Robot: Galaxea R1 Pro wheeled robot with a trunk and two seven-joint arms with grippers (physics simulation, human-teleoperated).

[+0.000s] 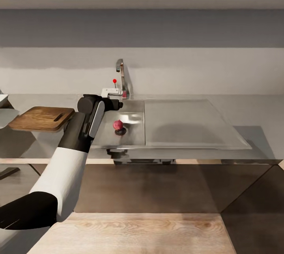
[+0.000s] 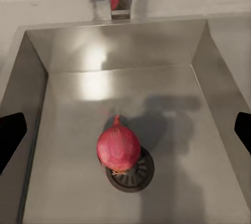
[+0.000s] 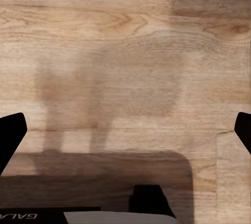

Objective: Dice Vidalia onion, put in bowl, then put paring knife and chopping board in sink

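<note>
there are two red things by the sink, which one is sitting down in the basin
The Vidalia onion, the larger pinkish-red ball resting on the drain. The other is the tap's small red knob, up behind the basin.

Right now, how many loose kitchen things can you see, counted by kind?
Vidalia onion: 1, in the sink, by the drain
Chopping board: 1, on the countertop
Bowl: 1, partly visible at the frame edge
Total: 3
</note>
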